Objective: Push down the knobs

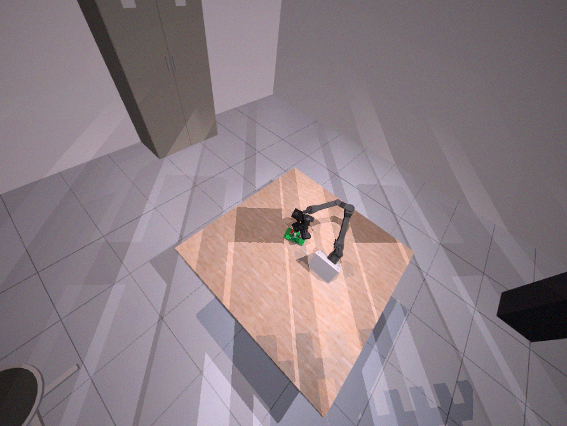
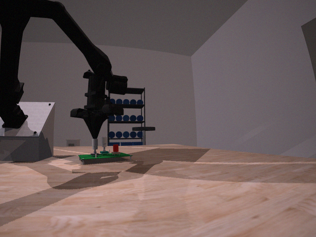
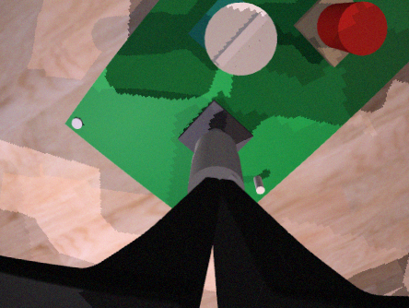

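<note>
The green rectangular circuit board (image 1: 289, 238) (image 2: 108, 156) (image 3: 134, 152) stands on short legs on the wooden tabletop (image 1: 274, 284) (image 2: 204, 203) (image 3: 322, 221), below the black gripper (image 1: 300, 230) (image 2: 95, 138) (image 3: 216, 191). The gripper, closed and empty, points down at the top of the grey cylindrical knob (image 2: 94, 144) (image 3: 216, 154). Just beside stand the pale slotted knob (image 2: 104, 141) (image 3: 240, 39) and red cylindrical knob (image 2: 115, 148) (image 3: 363, 29). Bare wood borders the board's edges.
</note>
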